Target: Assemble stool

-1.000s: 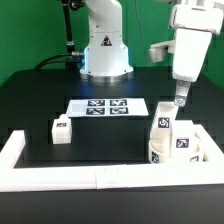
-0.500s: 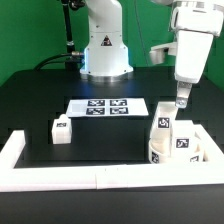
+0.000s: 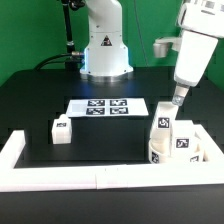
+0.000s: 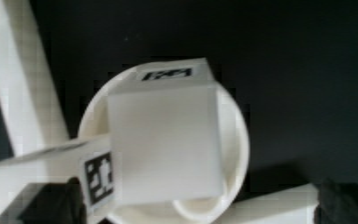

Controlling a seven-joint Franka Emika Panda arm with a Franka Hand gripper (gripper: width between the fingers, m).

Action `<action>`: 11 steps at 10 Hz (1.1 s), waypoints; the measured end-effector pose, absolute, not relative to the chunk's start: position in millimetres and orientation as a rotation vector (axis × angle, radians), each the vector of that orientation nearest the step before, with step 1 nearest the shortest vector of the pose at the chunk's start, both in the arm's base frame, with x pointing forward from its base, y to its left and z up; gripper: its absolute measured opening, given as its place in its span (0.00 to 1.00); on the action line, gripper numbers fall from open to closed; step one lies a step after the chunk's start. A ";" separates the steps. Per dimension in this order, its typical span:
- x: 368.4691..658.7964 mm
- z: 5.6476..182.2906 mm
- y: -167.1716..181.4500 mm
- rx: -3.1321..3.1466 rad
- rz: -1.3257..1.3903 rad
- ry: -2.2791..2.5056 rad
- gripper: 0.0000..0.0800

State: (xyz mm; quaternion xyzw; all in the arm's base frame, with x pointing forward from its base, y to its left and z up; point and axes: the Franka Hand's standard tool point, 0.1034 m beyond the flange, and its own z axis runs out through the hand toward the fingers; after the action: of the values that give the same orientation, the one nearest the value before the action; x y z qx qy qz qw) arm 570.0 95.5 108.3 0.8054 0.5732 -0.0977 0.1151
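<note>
White robot arm (image 3: 190, 50) has tilted toward the exterior view's right; long white border rail (image 3: 60, 178) unchanged. Thick round white plastic seat (image 4: 94, 125) sits near, exterior view's right, with blocky tagged white leg (image 3: 162, 125) upright on it. Another leg (image 3: 60, 131) lies loose, left. Gripper (image 3: 177, 98) spread, empty: leg looks released
</note>
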 end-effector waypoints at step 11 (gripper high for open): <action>580.2 87.2 69.6 2.365 -0.243 1.676 0.81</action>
State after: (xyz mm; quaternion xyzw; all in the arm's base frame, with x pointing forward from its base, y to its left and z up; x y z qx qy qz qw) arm 580.2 69.6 87.2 0.8075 0.5724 -0.0829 0.1163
